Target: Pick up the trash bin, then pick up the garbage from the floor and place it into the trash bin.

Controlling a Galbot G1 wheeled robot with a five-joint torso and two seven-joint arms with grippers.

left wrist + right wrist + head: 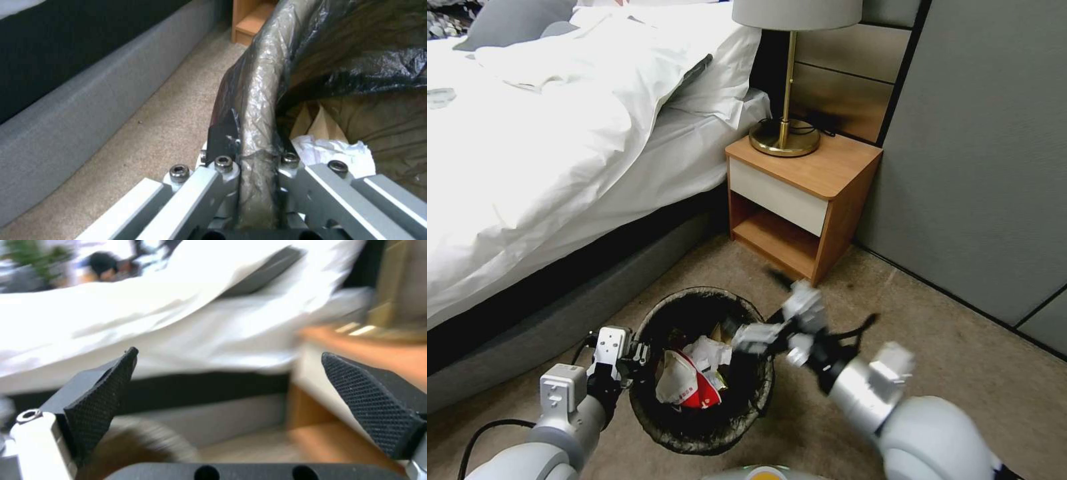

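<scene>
One trash bin [702, 433] sits low in front of the robot, near the nightstand [800, 200] that bears one brass lamp [787, 80], and inside it lie several pieces of garbage, among them a red-and-white crumpled carton [684, 385], a white tissue [710, 350] and a brown paper bag [318, 121]; no writing on them can be read. The left gripper [256, 150] is clamped on the bin's bag-covered rim on the side away from the nightstand. The right gripper [231, 400] hovers over the bin's nightstand-side rim with its two black textured pads [100, 403] spread wide apart — nothing between them.

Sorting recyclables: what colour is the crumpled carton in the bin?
Red and white carton, clearest in the head view.
</scene>
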